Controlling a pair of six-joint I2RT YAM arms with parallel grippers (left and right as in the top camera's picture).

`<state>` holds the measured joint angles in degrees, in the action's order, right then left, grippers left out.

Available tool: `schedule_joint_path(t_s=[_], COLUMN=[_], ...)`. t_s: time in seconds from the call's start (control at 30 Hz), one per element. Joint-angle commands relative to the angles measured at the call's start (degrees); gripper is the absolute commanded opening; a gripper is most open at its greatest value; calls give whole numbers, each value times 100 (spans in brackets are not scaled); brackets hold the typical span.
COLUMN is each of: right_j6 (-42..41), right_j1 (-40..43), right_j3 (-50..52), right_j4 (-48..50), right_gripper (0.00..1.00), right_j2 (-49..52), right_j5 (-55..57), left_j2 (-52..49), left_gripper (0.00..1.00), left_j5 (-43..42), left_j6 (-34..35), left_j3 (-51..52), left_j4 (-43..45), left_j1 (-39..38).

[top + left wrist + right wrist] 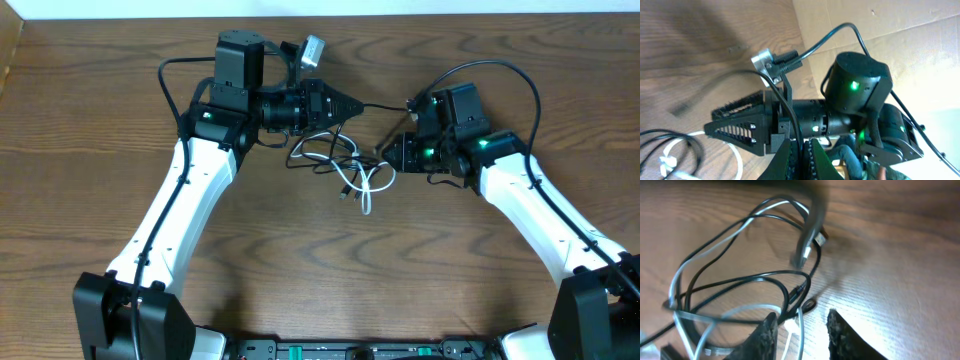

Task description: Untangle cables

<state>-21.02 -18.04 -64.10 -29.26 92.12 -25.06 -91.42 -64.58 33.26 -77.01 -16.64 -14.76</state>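
Note:
The black cable point(318, 150) and the white cable point(366, 190) lie tangled in loops mid-table. My left gripper point(350, 105) is above the tangle's far side, shut on a strand of the black cable point(796, 127) that runs up out of its jaws. My right gripper point(386, 153) is at the tangle's right edge and open. In the right wrist view its fingers point(765, 337) straddle a white cable point(801, 332) strand, with black cable point(740, 277) loops just ahead. Blurred plug ends point(812, 242) hang over the loops.
The right arm's motor housing point(855, 87) and open right gripper point(712, 122) fill the left wrist view, close to my left fingers. Thick arm wires point(500, 70) arc behind the right arm. The table's far edge point(400, 18) is well beyond both wrists.

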Motion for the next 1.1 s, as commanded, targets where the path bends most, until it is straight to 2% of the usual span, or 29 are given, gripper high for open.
schedule_joint_path(t_s=[0.0, 0.17, 0.27, 0.33, 0.37, 0.57, 0.67, 0.73, 0.83, 0.87, 0.93, 0.97, 1.0, 1.07], right_j6=[793, 1088, 1445, 1738, 1818, 1832, 1832, 1832, 1803, 1744, 1587, 1508, 1425, 1283], right_j1=[153, 289, 348, 376, 422, 459, 444, 444, 446, 444, 446, 446, 446, 446], right_j3=[-31, -31, -33, -79, -151, -186, -186, -186, -186, -186, -186, -186, -186, -186], right_j4=[94, 186, 282, 286, 232, 199, 188, 160, 142, 140, 127, 114, 83, -68], right_gripper=[33, 35, 42, 45, 48, 51, 51, 50, 45, 37, 14, 7, 2, 1], right_j2=[-44, -52, -74, -118, -199, -407, -404, -404, -404, -404, -404, -404, -404, -404], right_j5=[-588, -1032, -1410, -1606, -1606, -1604, -1606, -1606, -1606, -1609, -1606, -1606, -1606, -1604], left_j2=[13, 13, 15, 35, 74, 127, 127, 127, 127, 127, 127, 127, 127, 127], left_gripper=[7, 7, 8, 8, 7, 8, 7, 7, 8, 7, 8, 7, 8, 7], left_j5=[-339, -343, -509, -647, -682, -586, -334, -177, -118, -122, -114, -114, -114, -92], left_j6=[72, 306, 798, 1180, 1602, 3215, 3836, 4107, 4273, 4308, 4404, 4422, 4422, 4446], left_j3=[-57, -57, -57, -57, -57, -57, -59, -57, -57, -57, -57, -57, -57, -57], left_j4=[9, 146, 715, 1384, 2269, 5630, 6684, 6946, 6964, 6937, 6929, 6929, 6929, 6924], left_j1=[-4, -4, -2, -2, -2, -2, -2, 33, 129, 184, 260, 304, 356, 466])
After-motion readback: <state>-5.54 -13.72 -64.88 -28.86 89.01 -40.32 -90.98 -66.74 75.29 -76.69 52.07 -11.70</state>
